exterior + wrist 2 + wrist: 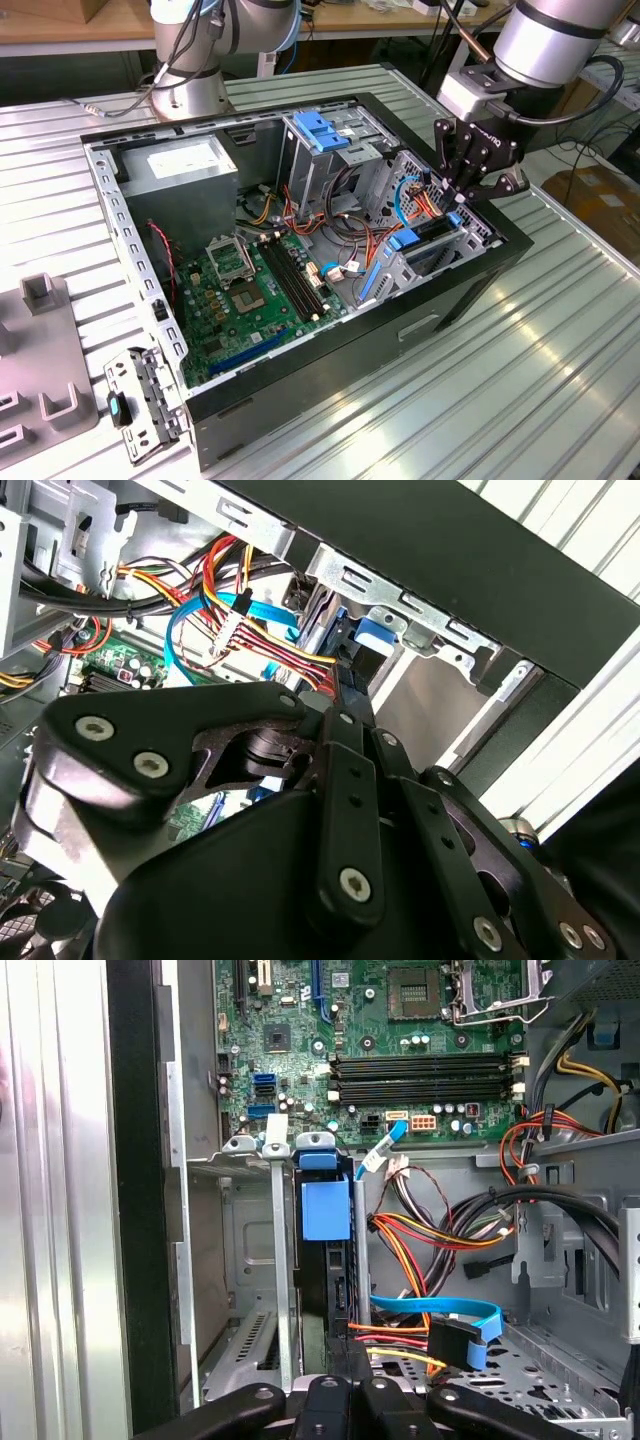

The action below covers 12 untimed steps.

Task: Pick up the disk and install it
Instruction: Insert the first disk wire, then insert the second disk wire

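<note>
The disk [335,1295] stands edge-on in the drive bay at the case's front corner, a dark slab with a blue plastic tab [325,1210] on its rail. In the exterior view the disk [430,242] sits slotted in the grey cage on that view's right. My gripper [463,200] hangs just over it with its fingers drawn together to a point. In both wrist views the gripper [350,1388] [343,680] shows no gap between the fingers, and the tips sit at the disk's near end. Whether they pinch part of it is hidden.
The open computer case [470,285] lies on a ribbed metal table. Inside are the green motherboard [255,290], a grey power supply box [180,175] and a cage with a blue latch [322,130]. Loose coloured cables [440,1230] and a blue flat cable [440,1310] run beside the bay.
</note>
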Available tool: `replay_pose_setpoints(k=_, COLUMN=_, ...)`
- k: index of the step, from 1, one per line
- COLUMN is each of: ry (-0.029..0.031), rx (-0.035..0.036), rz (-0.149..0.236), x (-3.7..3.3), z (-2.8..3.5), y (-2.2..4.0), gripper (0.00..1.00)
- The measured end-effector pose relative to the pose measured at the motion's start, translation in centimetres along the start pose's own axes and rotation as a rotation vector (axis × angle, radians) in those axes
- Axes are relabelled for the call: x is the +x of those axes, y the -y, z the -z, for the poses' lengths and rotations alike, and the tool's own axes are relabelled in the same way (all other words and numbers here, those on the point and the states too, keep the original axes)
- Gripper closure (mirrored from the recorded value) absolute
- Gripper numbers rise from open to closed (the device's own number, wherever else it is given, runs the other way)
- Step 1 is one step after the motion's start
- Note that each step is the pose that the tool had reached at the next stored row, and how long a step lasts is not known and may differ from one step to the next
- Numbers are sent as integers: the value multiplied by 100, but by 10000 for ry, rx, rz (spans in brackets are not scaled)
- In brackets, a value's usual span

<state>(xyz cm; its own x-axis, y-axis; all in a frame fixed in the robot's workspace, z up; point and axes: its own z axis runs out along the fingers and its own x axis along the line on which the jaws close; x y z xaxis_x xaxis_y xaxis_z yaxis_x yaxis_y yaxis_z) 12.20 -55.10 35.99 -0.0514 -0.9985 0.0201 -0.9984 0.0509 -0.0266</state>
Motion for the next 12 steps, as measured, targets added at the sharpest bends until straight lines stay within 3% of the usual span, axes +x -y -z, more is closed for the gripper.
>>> replay_pose_setpoints(k=8, ry=-1, rx=2, rz=-1, x=1, z=1, y=-4, gripper=89)
replay_pose_setpoints(k=12, ry=1, rx=2, rz=0, x=4, z=2, y=-75, gripper=89)
